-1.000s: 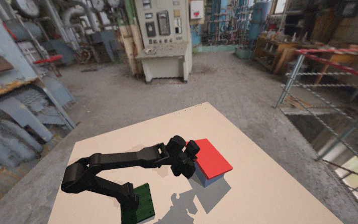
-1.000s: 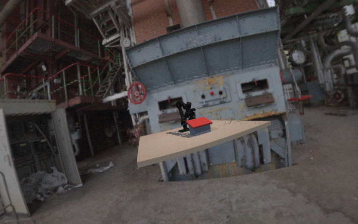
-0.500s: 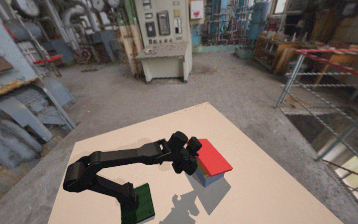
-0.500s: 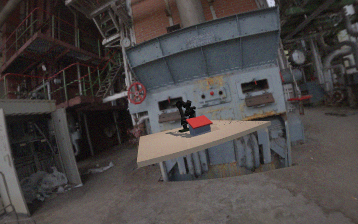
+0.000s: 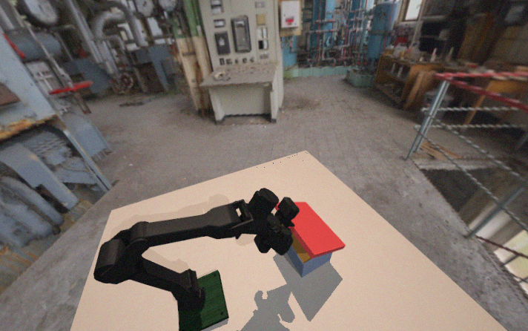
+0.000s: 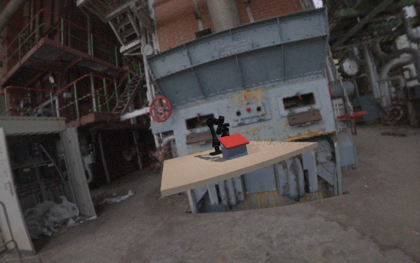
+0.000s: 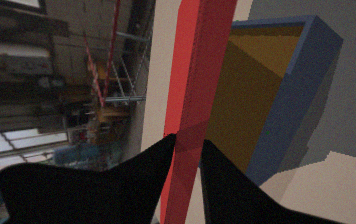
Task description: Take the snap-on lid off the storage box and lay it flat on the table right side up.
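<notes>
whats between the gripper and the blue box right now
The red lid: the gripper is shut on its edge, with the open blue box below, as the wrist view shows.

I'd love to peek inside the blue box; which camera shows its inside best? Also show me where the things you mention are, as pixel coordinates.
The wrist view: it looks into the blue box (image 5: pixel 313 266) (image 6: pixel 235 152) (image 7: pixel 280 125), showing a wide brownish-yellow area. The top view shows only a sliver under the red lid (image 5: pixel 317 229) (image 6: pixel 233 141) (image 7: pixel 192 90); the exterior view, none.
</notes>
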Motion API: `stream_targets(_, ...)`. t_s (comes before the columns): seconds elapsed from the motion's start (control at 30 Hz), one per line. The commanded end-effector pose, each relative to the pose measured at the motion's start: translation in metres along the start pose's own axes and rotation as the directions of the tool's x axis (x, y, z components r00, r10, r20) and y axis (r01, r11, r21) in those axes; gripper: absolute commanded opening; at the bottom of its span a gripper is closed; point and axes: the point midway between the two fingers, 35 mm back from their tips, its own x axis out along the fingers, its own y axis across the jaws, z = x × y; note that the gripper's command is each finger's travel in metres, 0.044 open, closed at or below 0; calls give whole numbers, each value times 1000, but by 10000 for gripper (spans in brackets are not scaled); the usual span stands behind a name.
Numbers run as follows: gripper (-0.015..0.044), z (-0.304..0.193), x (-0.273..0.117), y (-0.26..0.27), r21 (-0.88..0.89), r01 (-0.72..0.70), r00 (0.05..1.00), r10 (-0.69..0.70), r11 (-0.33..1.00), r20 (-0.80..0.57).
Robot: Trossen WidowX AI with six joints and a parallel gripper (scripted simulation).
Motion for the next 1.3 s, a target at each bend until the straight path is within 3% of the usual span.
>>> stream_targets(0.0, 0, 0, -7, 12, 4, -21, 1000, 21, 1000, -1)
stream_targets(1.27, 0, 0, -33, 42, 4, -21, 1000, 21, 1000, -1)
